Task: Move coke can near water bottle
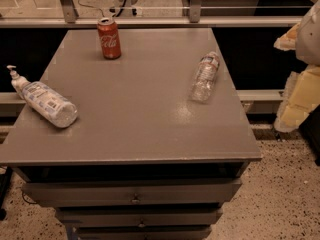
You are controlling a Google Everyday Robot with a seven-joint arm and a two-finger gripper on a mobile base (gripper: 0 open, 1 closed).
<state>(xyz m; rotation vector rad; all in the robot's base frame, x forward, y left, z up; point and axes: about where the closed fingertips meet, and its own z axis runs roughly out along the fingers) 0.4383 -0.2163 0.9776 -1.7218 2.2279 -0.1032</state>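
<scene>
The coke can (109, 38) stands upright near the back edge of the grey table top (135, 114); it is red with white script and a silver top. The water bottle (205, 76) lies on its side at the right of the table, its cap pointing away; it is slim, clear and crinkled with a pale label band. The can and the bottle are far apart. My gripper (299, 96) shows as pale yellow and white parts at the right edge of the view, off the table's right side and away from both things.
A larger clear bottle with a white pump top and blue-white label (47, 103) lies on its side at the table's left edge. The table has drawers (135, 194) on its front. A glass wall with metal rails (150, 20) runs behind it. The floor is speckled (285, 194).
</scene>
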